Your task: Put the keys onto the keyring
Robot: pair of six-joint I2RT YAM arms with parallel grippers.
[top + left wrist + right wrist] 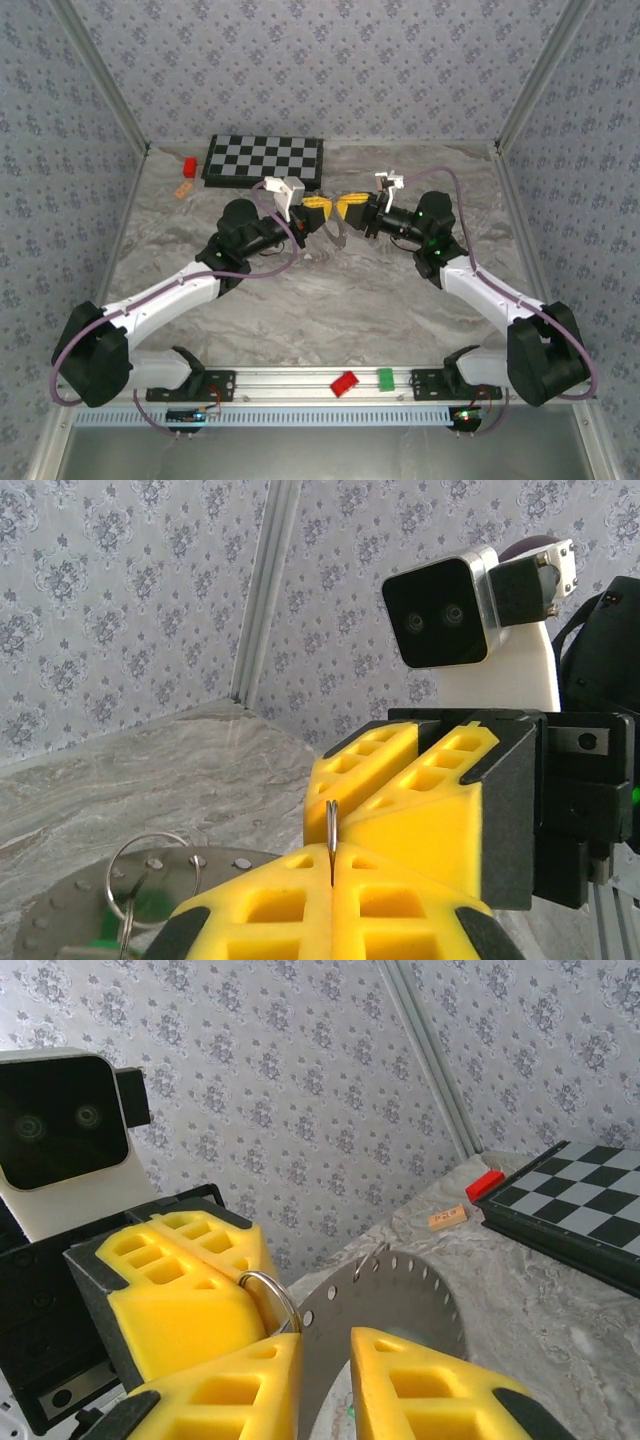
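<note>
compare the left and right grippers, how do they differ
The left gripper has its fingers pressed together; the right gripper has a gap between its own. The left gripper pinches a thin wire ring; the right gripper holds nothing. Both have yellow fingers and face each other tip to tip.

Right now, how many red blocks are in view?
2. One red block lies left of the chessboard; a second red block sits on the near rail beside the green block. Others may be hidden.
</note>
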